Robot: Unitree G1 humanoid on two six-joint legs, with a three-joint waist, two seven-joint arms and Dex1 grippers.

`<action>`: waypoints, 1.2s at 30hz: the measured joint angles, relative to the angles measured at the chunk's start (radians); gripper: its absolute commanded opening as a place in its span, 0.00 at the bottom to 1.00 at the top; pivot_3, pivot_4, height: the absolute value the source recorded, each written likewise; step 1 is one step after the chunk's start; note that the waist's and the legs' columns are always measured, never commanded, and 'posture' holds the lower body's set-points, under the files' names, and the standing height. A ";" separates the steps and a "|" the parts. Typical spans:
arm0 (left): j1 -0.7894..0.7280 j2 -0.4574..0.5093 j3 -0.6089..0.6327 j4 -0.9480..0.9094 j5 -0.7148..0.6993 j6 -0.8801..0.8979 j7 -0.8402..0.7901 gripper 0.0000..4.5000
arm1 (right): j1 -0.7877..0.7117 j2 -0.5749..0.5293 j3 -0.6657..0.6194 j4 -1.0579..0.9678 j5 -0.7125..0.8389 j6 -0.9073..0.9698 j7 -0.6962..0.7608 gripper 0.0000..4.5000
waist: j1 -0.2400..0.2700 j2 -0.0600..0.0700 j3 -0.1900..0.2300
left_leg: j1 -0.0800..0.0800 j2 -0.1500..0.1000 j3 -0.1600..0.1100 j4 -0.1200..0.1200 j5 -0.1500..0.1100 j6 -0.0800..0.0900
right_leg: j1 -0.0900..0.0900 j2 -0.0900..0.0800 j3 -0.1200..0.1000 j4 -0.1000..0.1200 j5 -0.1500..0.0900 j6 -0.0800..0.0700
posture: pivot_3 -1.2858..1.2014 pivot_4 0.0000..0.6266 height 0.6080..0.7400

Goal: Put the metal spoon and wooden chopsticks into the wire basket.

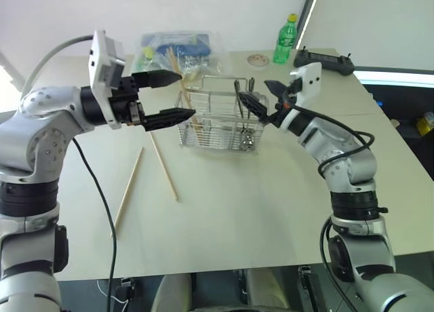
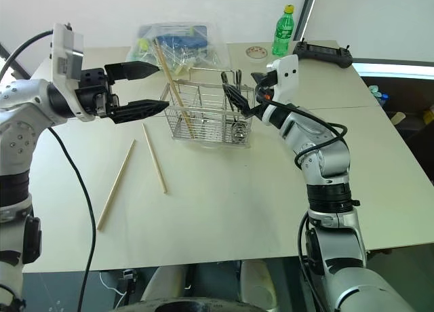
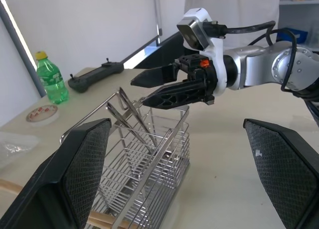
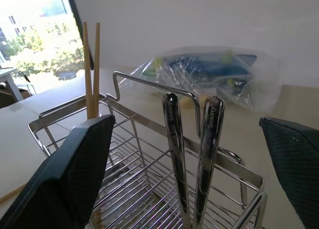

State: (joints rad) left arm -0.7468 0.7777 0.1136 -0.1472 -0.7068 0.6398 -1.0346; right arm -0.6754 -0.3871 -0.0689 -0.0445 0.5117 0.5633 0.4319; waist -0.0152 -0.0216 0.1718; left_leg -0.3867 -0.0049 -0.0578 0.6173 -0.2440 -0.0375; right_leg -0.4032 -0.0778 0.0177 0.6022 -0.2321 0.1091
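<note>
A: Start on the left. What could go wrong there?

B: The left gripper [image 1: 171, 98] is wide open and holds nothing. It hangs just beside the wire basket [image 1: 220, 125]. Two wooden chopsticks [image 1: 163, 166] lie flat on the tabletop [image 1: 237, 217], below that gripper and a bit toward the robot. They are thin and flat, so I think the fingers could slip off or push one away.

A: And the basket?

B: Two more chopsticks [image 4: 91, 69] lean in the end of the basket near the left gripper. If that gripper bumps the basket, they might tip out, or the basket might slide.

A: Where is the spoon?

B: I see two shiny handles [image 4: 192, 154] standing in the end near the right gripper [image 1: 266, 102], with a round bowl [image 2: 238, 131] at the bottom. One looks like the metal spoon, so I think it is in.

A: And that gripper?

B: Its jaws are open, with the handles between them but not gripped. Pulling back crooked could hook a handle or the wire loop [image 4: 154, 87].
</note>
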 measured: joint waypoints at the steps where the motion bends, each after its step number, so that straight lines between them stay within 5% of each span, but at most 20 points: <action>1: -0.001 0.000 0.000 0.002 0.001 0.000 0.003 1.00 | -0.001 -0.011 -0.007 -0.004 0.001 0.002 0.003 0.99 | 0.001 0.000 0.000 | 0.000 0.000 0.000 0.000 0.000 0.000 | 0.000 0.000 0.000 0.000 0.000 0.000 | 0.52 0.24 0.89; 5: -0.002 0.008 0.004 0.026 0.019 0.005 0.026 1.00 | -0.028 -0.142 -0.037 -0.070 0.023 0.066 0.056 0.99 | 0.001 0.000 0.000 | -0.001 0.000 0.000 0.000 0.000 0.000 | 0.000 0.000 0.000 -0.001 0.000 0.000 | 0.52 0.24 0.89; 11: -0.006 0.063 0.084 0.065 0.018 0.103 0.118 1.00 | -0.073 -0.493 -0.117 -0.293 0.174 0.259 0.272 0.99 | 0.001 -0.001 0.000 | -0.001 0.001 -0.001 -0.002 -0.001 0.001 | 0.000 0.000 -0.002 -0.002 -0.001 0.000 | 0.52 0.24 0.89; 15: -0.001 0.125 0.099 0.117 0.049 0.225 0.213 1.00 | 0.097 -0.667 -0.148 -0.446 0.262 0.361 0.407 0.99 | 0.001 -0.002 -0.001 | 0.000 0.001 -0.001 -0.001 -0.001 0.001 | 0.001 0.000 -0.001 -0.003 -0.001 0.000 | 0.52 0.24 0.89; 27: -0.062 0.153 -0.111 0.189 0.160 0.651 0.390 1.00 | 0.306 -0.681 -0.162 -0.669 0.343 0.527 0.282 0.99 | 0.005 -0.004 -0.001 | -0.003 0.000 -0.001 0.011 -0.001 0.001 | 0.004 -0.001 -0.001 -0.004 -0.003 -0.004 | 0.52 0.24 0.89; 36: -0.138 0.152 -0.295 0.373 0.296 0.661 0.361 1.00 | 0.321 -0.618 -0.157 -0.713 0.374 0.551 0.173 0.99 | 0.004 -0.004 -0.001 | -0.004 0.000 -0.001 0.008 -0.001 0.001 | 0.001 -0.001 -0.001 -0.003 -0.003 -0.004 | 0.52 0.24 0.89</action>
State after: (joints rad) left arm -0.8850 0.9298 -0.1818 0.2259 -0.4109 1.3004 -0.6731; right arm -0.3545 -1.0053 -0.2255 -0.7575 0.8857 1.1143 0.6052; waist -0.0110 -0.0259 0.1708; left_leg -0.3908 -0.0048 -0.0591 0.6255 -0.2449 -0.0365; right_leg -0.4023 -0.0785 0.0165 0.5995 -0.2346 0.1055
